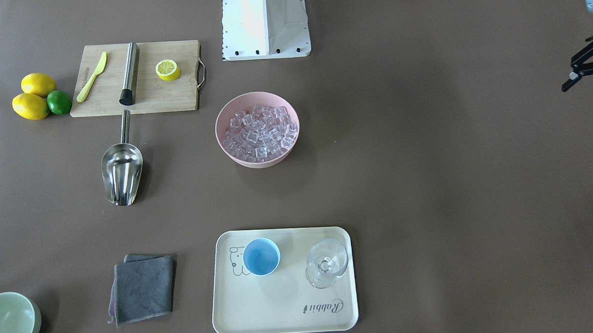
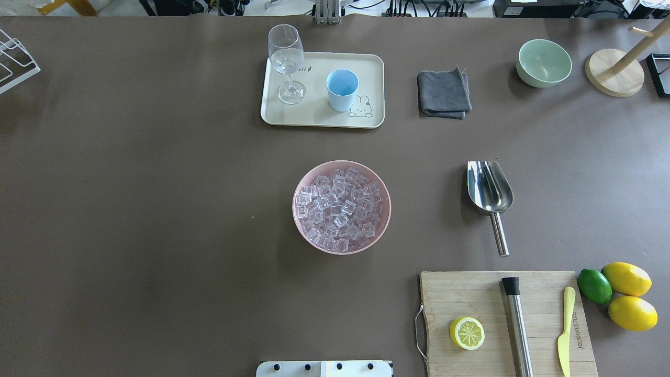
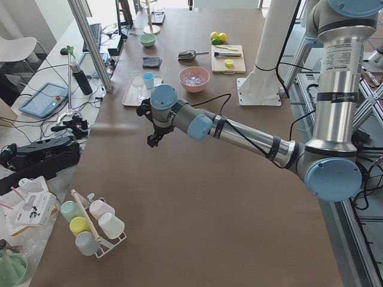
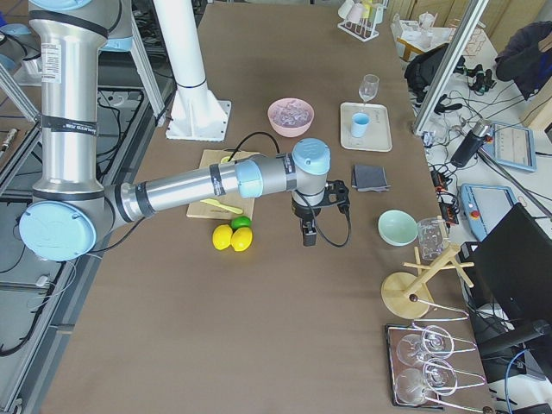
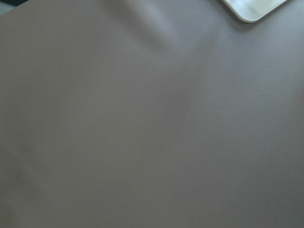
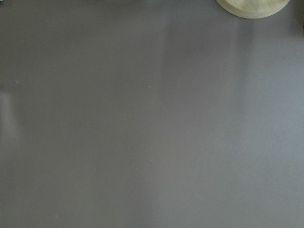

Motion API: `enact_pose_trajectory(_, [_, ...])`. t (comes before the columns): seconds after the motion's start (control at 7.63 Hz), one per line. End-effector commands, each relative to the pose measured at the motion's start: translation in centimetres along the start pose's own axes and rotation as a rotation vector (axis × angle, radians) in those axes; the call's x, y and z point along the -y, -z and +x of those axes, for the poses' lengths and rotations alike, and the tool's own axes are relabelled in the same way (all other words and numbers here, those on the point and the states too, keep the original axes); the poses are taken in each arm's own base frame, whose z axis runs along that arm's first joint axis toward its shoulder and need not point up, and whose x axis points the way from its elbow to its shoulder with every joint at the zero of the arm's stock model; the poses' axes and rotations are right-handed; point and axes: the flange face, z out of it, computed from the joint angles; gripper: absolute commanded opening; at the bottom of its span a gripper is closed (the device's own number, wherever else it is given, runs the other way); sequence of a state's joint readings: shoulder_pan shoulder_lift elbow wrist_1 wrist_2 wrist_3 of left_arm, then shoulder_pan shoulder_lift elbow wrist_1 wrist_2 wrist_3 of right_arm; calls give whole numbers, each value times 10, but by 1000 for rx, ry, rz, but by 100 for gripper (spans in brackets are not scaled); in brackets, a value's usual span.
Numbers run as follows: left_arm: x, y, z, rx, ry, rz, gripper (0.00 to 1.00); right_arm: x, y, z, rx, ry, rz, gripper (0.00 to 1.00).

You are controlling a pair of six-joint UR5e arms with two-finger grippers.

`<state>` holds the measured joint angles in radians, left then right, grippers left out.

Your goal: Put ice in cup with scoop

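Observation:
The ice (image 1: 259, 130) is a heap of clear cubes that fills a pink bowl (image 1: 217, 127) at the table's middle. The light-blue cup (image 1: 261, 256) stands upright and empty on a cream tray (image 1: 282, 307). The steel scoop (image 1: 121, 171) lies on the table beside the cutting board, with its handle toward the robot. My left gripper (image 1: 588, 98) hangs over bare table, open and empty, well away from all of them. My right gripper (image 4: 308, 237) shows only in the exterior right view, past the lemons. It is open.
A stemmed glass (image 1: 326, 263) stands on the tray next to the cup. A cutting board (image 1: 168, 94) holds a steel muddler (image 1: 129, 73), a yellow knife and a half lemon. Lemons and a lime (image 1: 59, 102), a grey cloth (image 1: 144, 288) and a green bowl (image 1: 8, 324) are nearby.

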<state>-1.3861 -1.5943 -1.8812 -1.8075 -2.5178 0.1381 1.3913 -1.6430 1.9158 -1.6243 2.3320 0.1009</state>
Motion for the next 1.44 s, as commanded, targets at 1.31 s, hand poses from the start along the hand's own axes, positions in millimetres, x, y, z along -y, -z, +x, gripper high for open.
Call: enact_pose_trajectory(1.31, [71,-161,195,-112,-663,200,98,-31,-140,-338,-22,-190,-148,100])
